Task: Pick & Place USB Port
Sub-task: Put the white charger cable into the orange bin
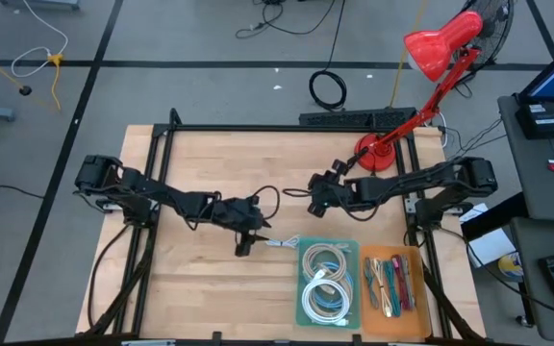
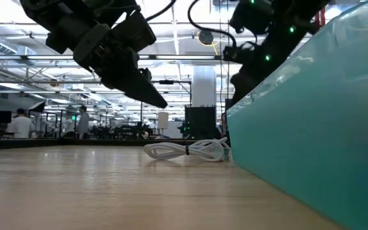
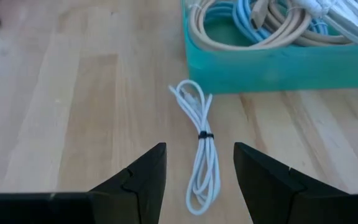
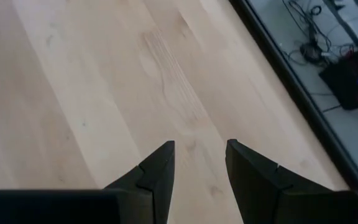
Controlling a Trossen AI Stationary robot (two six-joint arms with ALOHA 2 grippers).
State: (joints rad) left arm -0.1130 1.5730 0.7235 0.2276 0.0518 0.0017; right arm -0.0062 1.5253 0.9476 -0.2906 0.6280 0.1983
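The left gripper (image 3: 199,171), its 2 fingers spread and empty, hangs over a bundled white cable (image 3: 201,148) lying on the wooden table (image 1: 200,279) just beside the teal tray (image 3: 278,65); pickup appears not yet begun. The right gripper (image 4: 199,163), likewise parted and holding nothing, waits over bare wood. Only the high view shows the orange tray (image 1: 392,281).
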